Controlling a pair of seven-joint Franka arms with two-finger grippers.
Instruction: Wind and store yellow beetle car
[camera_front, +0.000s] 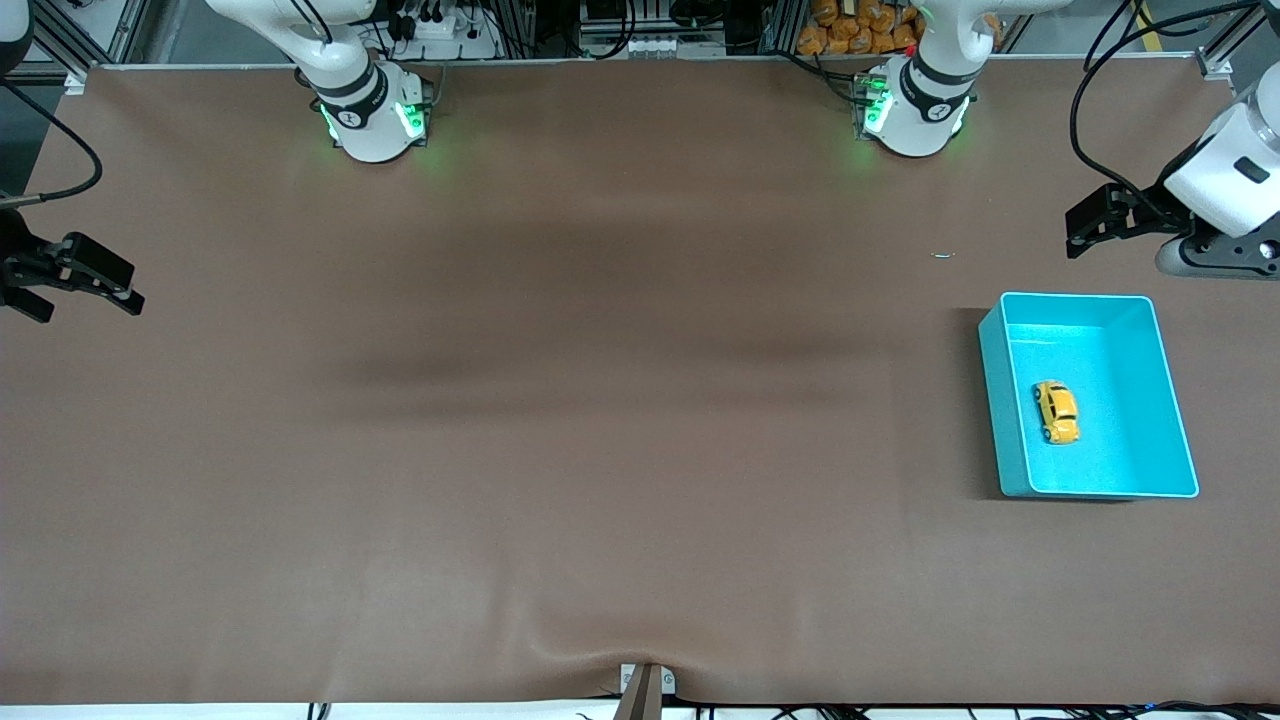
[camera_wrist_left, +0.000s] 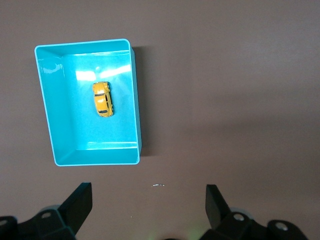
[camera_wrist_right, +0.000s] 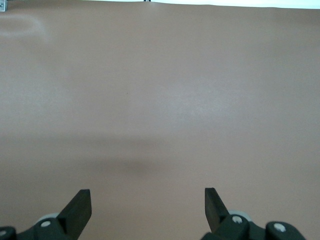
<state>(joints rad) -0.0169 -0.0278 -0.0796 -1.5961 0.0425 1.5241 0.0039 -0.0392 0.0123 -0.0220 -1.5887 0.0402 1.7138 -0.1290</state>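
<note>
We are in a robotics lab: a brown-covered worktop (camera_front: 600, 400), two bolted-down arm bases (camera_front: 375, 115) glowing green, aluminium framing (camera_front: 100, 35) and cables along the edge.

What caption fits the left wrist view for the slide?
Left pincer open and empty above the brown table, yellow beetle car resting inside the turquoise bin.

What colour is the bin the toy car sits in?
Turquoise: the bin shows best in the left wrist view, with the yellow car inside.
</note>
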